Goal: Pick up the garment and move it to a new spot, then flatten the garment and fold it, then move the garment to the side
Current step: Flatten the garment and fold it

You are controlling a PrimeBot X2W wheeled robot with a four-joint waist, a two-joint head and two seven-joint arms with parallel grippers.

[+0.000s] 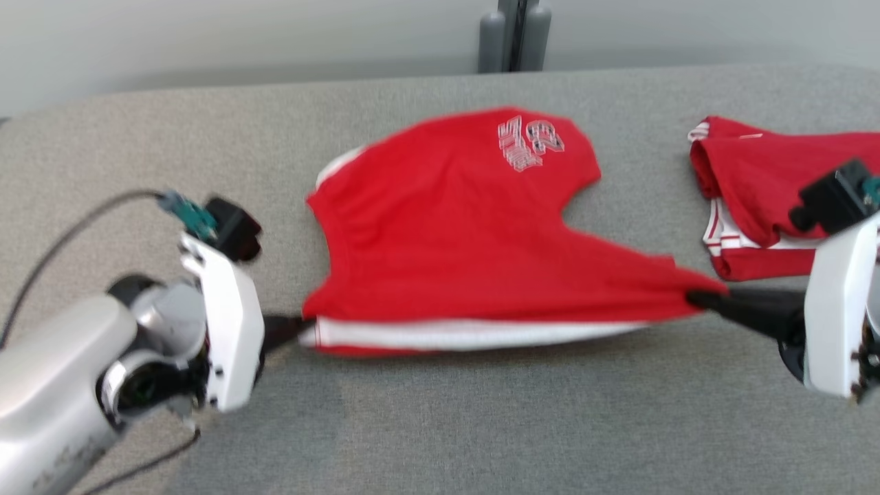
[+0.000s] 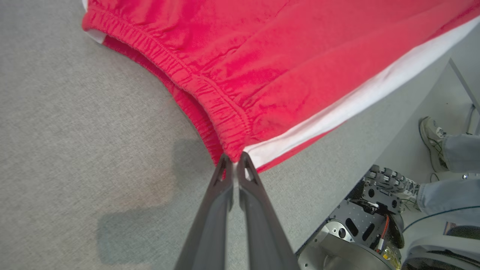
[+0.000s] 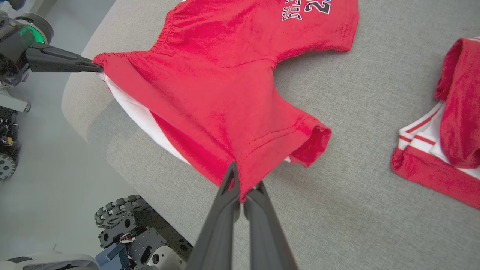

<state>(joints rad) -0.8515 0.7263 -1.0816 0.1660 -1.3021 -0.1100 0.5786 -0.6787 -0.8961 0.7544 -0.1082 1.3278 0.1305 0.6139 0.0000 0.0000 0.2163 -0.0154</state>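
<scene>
red shorts (image 1: 447, 227) stretched over grey table (image 1: 481, 426), left jaws pinching waistband (image 2: 210, 93) — right jaws pinching leg hem (image 3: 285, 135)

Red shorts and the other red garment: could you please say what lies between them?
Bare grey table beside the red shorts, as the right wrist view shows.

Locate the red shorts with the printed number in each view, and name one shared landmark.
Head view: red shorts, centre.
Left wrist view: top, waistband corner in left gripper.
Right wrist view: centre, leg hem in right gripper.
Shared landmark: white side stripe.
</scene>
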